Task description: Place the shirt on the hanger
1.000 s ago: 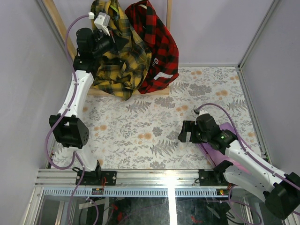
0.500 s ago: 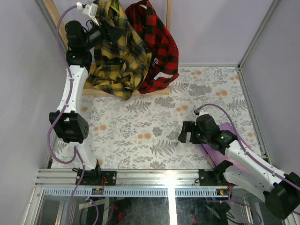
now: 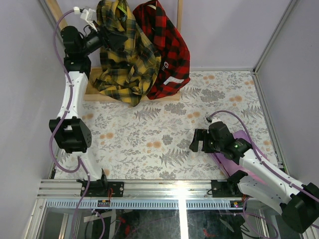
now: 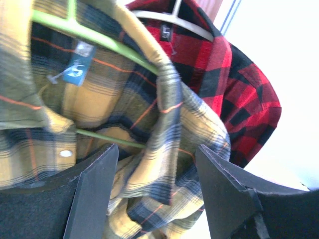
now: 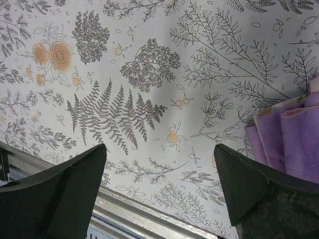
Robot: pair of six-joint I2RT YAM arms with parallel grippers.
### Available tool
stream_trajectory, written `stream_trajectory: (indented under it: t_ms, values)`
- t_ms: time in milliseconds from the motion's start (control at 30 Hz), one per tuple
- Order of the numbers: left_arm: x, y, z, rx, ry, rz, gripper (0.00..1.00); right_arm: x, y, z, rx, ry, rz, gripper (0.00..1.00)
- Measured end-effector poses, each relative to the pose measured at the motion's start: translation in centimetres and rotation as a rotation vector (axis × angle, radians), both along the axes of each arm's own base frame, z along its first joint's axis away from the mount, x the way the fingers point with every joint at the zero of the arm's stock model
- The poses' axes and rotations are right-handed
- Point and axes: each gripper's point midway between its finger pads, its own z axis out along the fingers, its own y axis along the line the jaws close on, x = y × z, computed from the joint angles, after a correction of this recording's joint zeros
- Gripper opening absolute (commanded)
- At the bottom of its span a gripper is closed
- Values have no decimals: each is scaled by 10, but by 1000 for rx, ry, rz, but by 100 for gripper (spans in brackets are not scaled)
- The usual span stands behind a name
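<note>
Two plaid shirts at upper left: one yellow-and-dark flannel shirt point(image 3: 127, 50), one red-and-black shirt point(image 3: 169, 45). Two hangers (one inside each collar): a lime-green wire hanger point(image 4: 99, 37), a pale grey hanger point(image 4: 174, 22). One purple cloth point(image 5: 291, 134), lower right. Two robot arms: left arm point(image 3: 70, 97), right arm point(image 3: 264, 172).

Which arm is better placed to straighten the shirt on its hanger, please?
Left: left gripper hangs open at the shirt on the hanger; the right gripper sits over the table by the purple cloth.

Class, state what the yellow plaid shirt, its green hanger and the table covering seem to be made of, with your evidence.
Shirt: soft woven flannel-like cloth, matte, draping in folds. Hanger: thin smooth lime-green rod, probably coated wire or plastic. Table covering: flat printed floral sheet, material unclear.
</note>
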Motion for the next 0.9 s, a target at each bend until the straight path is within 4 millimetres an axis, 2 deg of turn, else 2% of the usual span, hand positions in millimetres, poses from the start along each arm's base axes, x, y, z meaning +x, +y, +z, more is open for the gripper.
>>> stream_trajectory:
  t_ms: [100, 200, 367, 667, 900]
  values:
    - [1, 17, 6, -22, -10, 17, 64, 0, 0, 0, -1, 1, 0, 97]
    - [-5, 23, 16, -44, -35, -7, 65, 0, 0, -2, -5, 7, 1, 97]
    - [-14, 11, 24, -75, -67, -119, 65, 0, 0, -3, -8, 12, 1, 97]
    - [-11, -5, 10, -58, -51, -165, 65, -1, 1, -3, -4, 15, 5, 97]
    - [-6, -21, -1, -50, -30, -185, 58, -1, 1, -3, -3, 15, 5, 97]
